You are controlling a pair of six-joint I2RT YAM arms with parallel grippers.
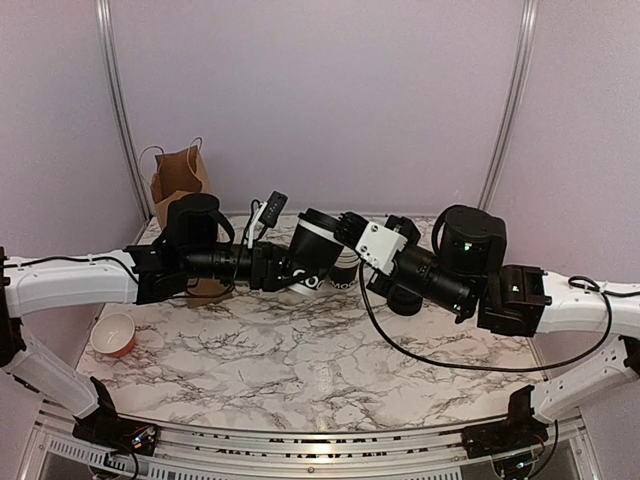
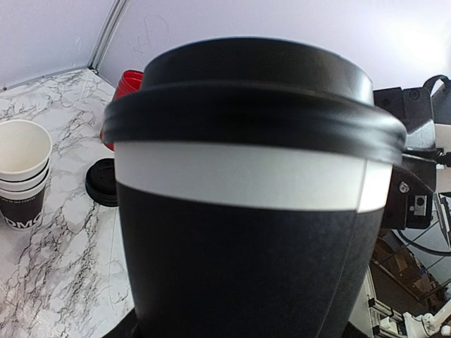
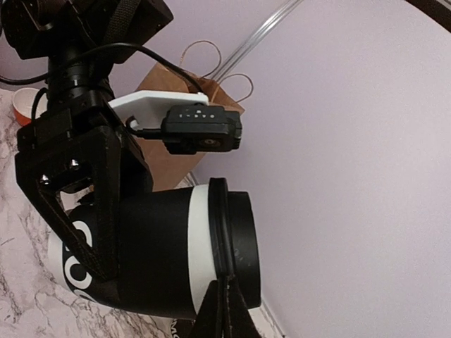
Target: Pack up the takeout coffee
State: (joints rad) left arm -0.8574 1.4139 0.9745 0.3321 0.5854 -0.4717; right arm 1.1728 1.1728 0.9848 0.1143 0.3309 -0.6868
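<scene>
The takeout coffee, a black cup with a white band and a black lid, is held tilted above the table's middle. My left gripper is shut on the cup's body; one finger crosses its lettered side. The cup fills the left wrist view and hides my left fingers. My right gripper comes in from the right, its fingertips closed together on the lid's rim. It also shows in the top view.
A brown paper bag stands at the back left. A stack of lidless cups and a loose black lid sit on the marble table. There is also a red cup. A small orange cup sits near the left.
</scene>
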